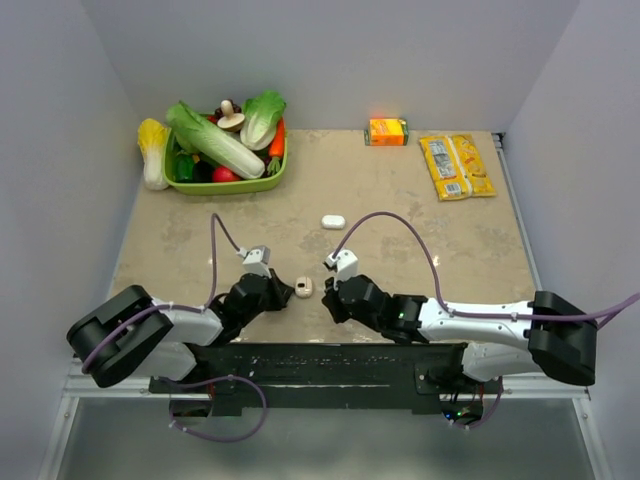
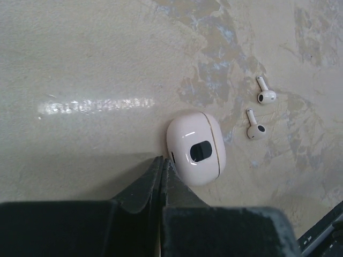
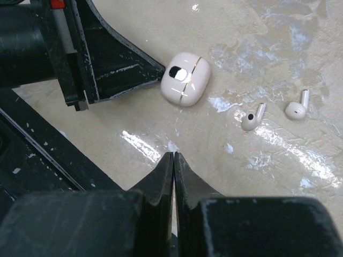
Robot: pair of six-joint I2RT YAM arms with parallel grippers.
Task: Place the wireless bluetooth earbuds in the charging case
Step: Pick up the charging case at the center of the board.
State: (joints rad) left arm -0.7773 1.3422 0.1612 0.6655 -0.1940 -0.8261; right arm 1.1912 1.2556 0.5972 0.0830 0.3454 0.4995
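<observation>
The charging case (image 2: 195, 148) is a glossy white oval lying flat on the beige table, with a thin seam across it and a dark oval mark on top. In the top view the case (image 1: 303, 287) lies between both grippers. My left gripper (image 2: 162, 160) is shut and holds nothing; its tips sit right at the case's left edge. Two wireless bluetooth earbuds (image 2: 266, 94) (image 2: 255, 128) lie loose on the table just right of the case. My right gripper (image 3: 173, 156) is also shut and holds nothing, a short way in front of the case (image 3: 185, 78) and the earbuds (image 3: 252, 119) (image 3: 296, 108).
A second white oval object (image 1: 333, 221) lies farther up the table. A green basket (image 1: 178, 186) of toy vegetables stands at the back left. An orange box (image 1: 388, 131) and yellow packets (image 1: 456, 166) lie at the back right. The left arm's dark body (image 3: 80, 48) is close to the case.
</observation>
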